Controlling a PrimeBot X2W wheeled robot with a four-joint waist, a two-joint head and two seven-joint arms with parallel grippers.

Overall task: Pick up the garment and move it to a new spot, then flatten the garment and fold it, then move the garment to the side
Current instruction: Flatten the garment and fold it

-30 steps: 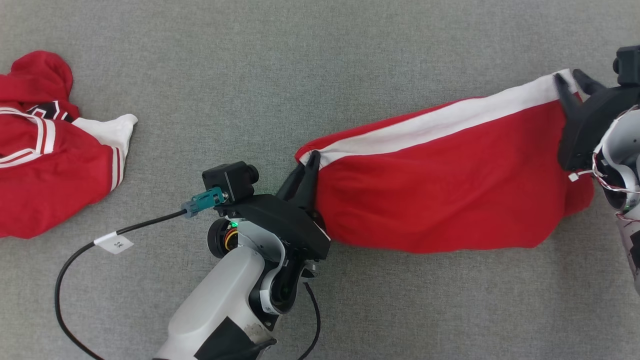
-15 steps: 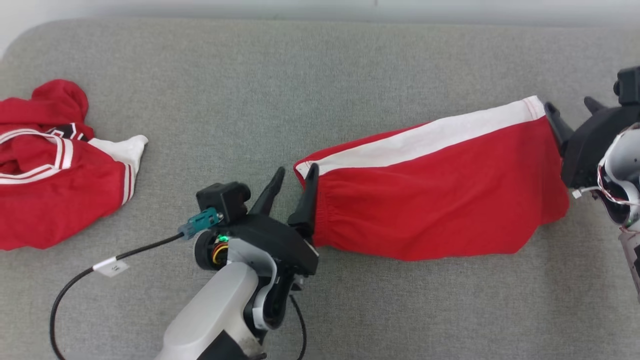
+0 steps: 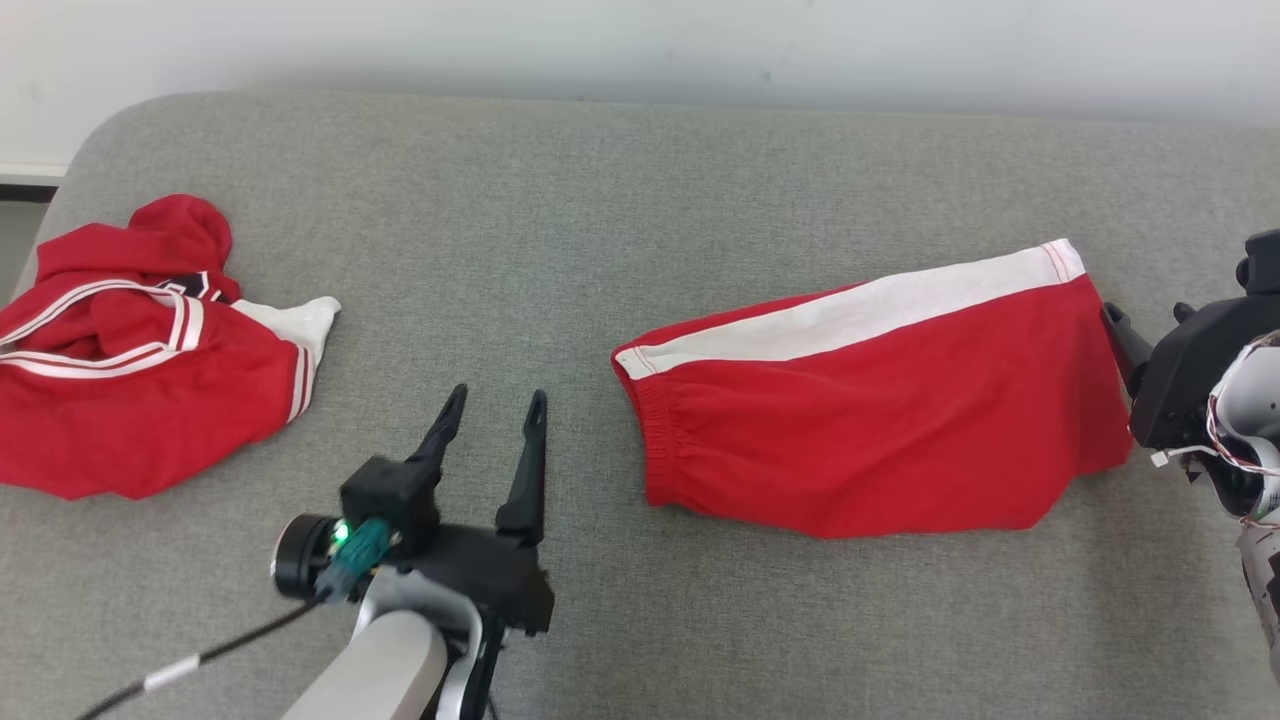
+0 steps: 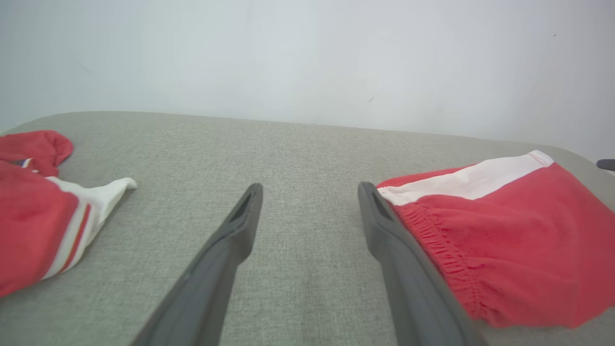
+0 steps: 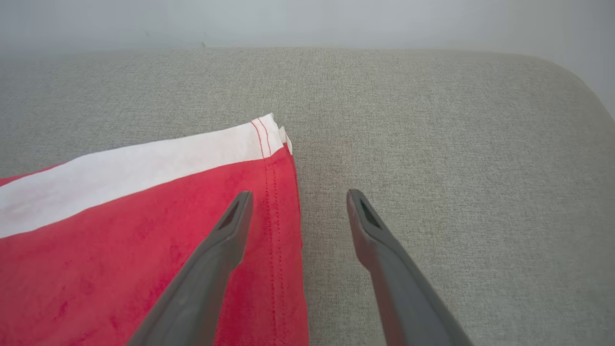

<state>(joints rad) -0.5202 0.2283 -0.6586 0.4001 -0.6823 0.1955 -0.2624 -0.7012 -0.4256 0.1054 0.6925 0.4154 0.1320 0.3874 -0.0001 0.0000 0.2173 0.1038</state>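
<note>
With my left fingers (image 3: pixel 528 455) and right fingers (image 3: pixel 1122 350) both spread empty, the garment (image 3: pixel 870 420) stretches lengthwise between them, nearest my right.

Bright, even, soft light; faint shadows; wrist-view edges seem slightly bowed.

The left claw (image 3: pixel 500 393) stands at the lower left of the head view, its two long dark fingers spread wide and empty, pointing up and slightly right. Its pale forearm (image 3: pixel 385 670) rises from the bottom edge. The right claw (image 3: pixel 1146 312) sits at the far right edge, fingers likewise parted and tilted up-left, with thin wires looped around its white wrist (image 3: pixel 1240 400).
</note>
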